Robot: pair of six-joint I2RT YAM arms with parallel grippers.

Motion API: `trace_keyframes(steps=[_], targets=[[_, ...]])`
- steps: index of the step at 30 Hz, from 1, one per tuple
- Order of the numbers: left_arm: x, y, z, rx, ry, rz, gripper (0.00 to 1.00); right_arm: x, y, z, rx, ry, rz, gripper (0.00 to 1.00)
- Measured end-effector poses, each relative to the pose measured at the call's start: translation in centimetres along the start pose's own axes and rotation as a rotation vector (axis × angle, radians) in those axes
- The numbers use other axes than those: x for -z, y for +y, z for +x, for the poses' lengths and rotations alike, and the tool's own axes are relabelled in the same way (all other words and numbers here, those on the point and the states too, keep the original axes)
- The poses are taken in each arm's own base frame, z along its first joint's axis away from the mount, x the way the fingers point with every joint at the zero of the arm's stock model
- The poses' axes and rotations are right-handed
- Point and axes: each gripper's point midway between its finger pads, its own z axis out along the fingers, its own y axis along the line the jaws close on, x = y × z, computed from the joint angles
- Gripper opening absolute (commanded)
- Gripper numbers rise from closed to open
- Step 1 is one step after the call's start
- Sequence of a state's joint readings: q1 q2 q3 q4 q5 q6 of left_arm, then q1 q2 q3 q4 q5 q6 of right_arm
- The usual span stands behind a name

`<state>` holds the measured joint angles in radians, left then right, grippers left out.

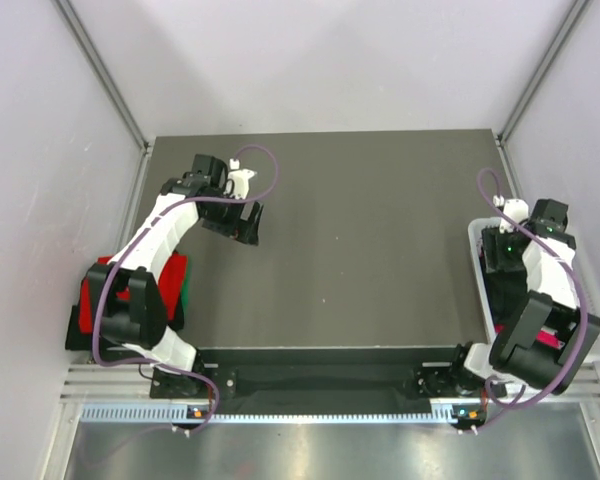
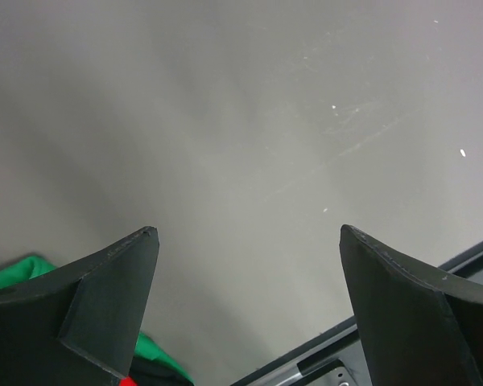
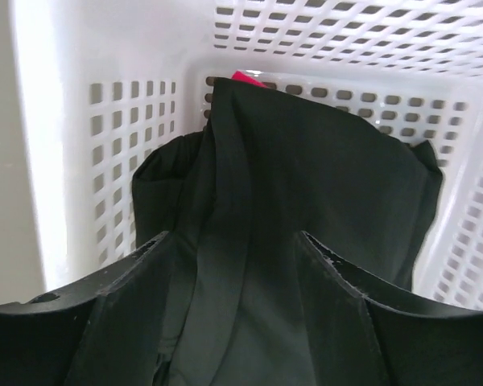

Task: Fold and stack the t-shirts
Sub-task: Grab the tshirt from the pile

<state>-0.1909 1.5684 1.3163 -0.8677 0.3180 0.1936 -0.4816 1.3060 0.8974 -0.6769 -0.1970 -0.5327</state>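
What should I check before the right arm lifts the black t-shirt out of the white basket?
1. Right gripper above the black t-shirt: ok.
2. A cloth fold lies between its jaws: ok.
3. Jaws closed on that fold: not ok, they stand apart.
4. Left gripper open and empty: ok.
5. Table middle bare for spreading: ok.
6. Shirt free of the basket mesh: cannot tell.

Checked all three views: no text, brand, number or sign legible. Black t-shirt (image 3: 322, 185) in the white basket (image 3: 121, 137), centre of my right wrist view: no readable label on it. Table (image 1: 380, 260), middle of the top view: unmarked.
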Motion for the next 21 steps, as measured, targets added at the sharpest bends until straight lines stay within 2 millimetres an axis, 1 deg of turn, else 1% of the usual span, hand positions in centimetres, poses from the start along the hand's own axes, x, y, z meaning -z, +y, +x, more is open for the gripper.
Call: trace_keyframes(steps=[2, 3, 5, 6, 10, 12, 13, 15, 17, 19, 21], targets=[[0.1, 0.3, 0.0, 0.004, -0.001, -0.017, 0.98, -0.6, 0.0, 0.3, 0.001, 0.017, -0.014, 0.45], [0.1, 0.4, 0.0, 0.01, -0.003, -0.027, 0.99, -1.0, 0.0, 0.5, -0.003, 0.029, -0.024, 0.3], [0.2, 0.7, -0.1, 0.024, -0.007, -0.049, 0.98, -1.6, 0.0, 1.0, -0.005, 0.047, -0.039, 0.15], [0.2, 0.9, -0.3, 0.037, -0.012, -0.06, 0.98, -1.7, 0.0, 1.1, -0.008, 0.052, -0.042, 0.0], [0.2, 1.7, -0.7, 0.084, -0.03, -0.115, 0.98, -1.8, -0.1, 1.2, -0.014, 0.051, -0.049, 0.0], [0.3, 2.4, -0.8, 0.105, -0.035, -0.154, 0.99, -1.5, -0.1, 1.0, -0.012, 0.045, -0.048, 0.0], [0.4, 2.8, -0.8, 0.116, -0.039, -0.169, 0.99, -1.1, -0.2, 0.7, -0.008, 0.037, -0.043, 0.0], [0.6, 3.4, -1.0, 0.143, -0.053, -0.179, 0.99, 0.5, -0.6, -0.5, 0.007, 0.0, -0.02, 0.0], [0.8, 4.2, -1.1, 0.169, -0.076, -0.187, 0.93, 3.4, -1.5, -3.0, 0.041, -0.085, 0.035, 0.0], [1.2, 4.7, -1.1, 0.187, -0.087, -0.188, 0.89, 7.9, -2.6, -6.8, 0.09, -0.229, 0.122, 0.0], [1.2, 4.7, -1.1, 0.19, -0.092, -0.174, 0.88, 13.1, -3.2, -10.4, 0.143, -0.383, 0.2, 0.0]])
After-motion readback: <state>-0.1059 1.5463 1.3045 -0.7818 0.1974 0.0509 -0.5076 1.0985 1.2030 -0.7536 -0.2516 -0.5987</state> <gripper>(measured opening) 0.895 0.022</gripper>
